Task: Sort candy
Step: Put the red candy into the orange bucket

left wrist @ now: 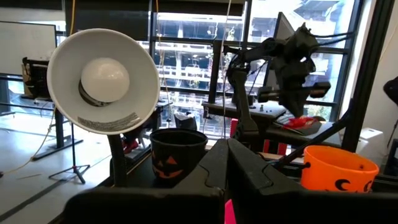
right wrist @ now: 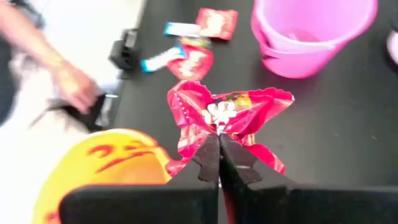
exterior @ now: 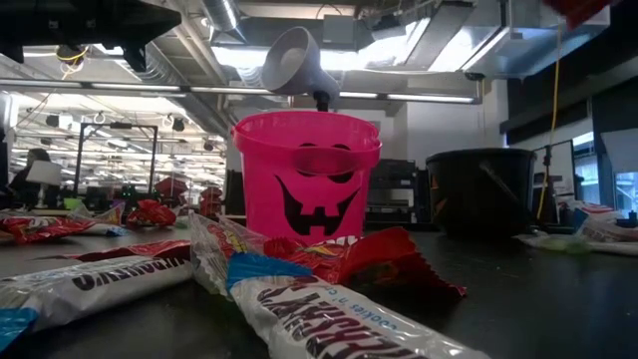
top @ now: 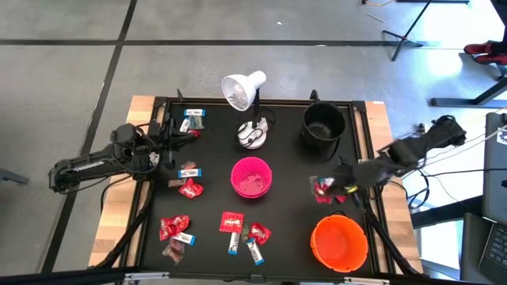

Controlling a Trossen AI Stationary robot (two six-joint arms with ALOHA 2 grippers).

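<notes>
The right end effector (right wrist: 219,163) is clamped shut on a red candy packet (right wrist: 227,115), lifted beside the orange bucket (right wrist: 102,165).

White desk lamp (top: 244,91), black bucket (top: 323,125), pink bucket (top: 251,176), orange bucket (top: 339,242).

Pink bucket (exterior: 305,175) — black grinning face; orange bucket (top: 339,241); red candy (right wrist: 225,118).

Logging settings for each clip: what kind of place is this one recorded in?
Probably a robotics lab or workshop: a black-topped table with candy and buckets, stands on a bare grey floor, large windows and exposed ceiling pipes.
</notes>
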